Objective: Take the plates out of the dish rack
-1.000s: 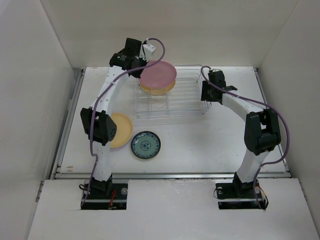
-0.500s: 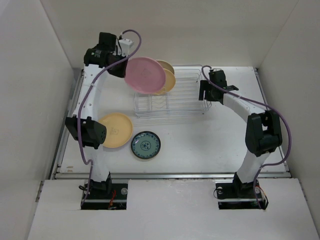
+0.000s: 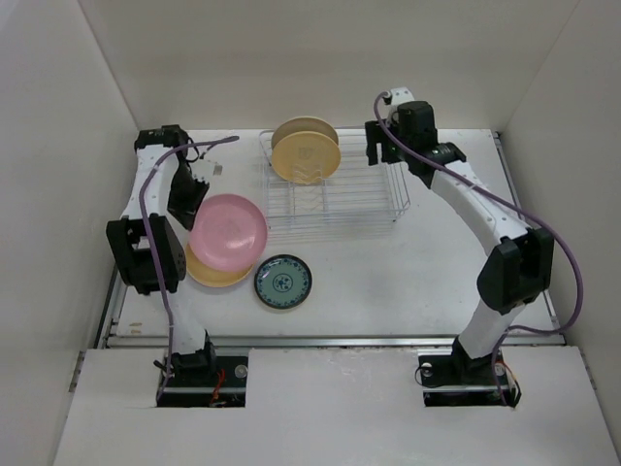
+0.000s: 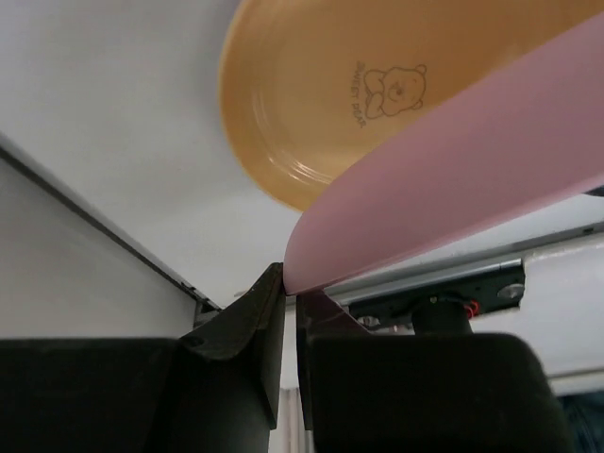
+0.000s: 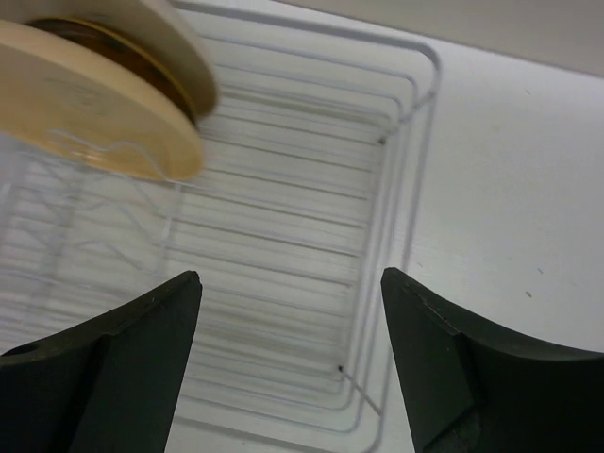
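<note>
Left wrist: left claw [image 4: 289, 291] clamps pink plate [image 4: 453, 179] rim, over yellow plate [image 4: 311, 94].

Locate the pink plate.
Top view, left side: the pink plate is pinched at its rim by the left end effector, above the tan plate, left of the dish rack.

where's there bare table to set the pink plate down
Free: the table in front of the dish rack, right of the teal plate. Crowded: front left, where the left gripper holds the pink plate over the yellow plate.
</note>
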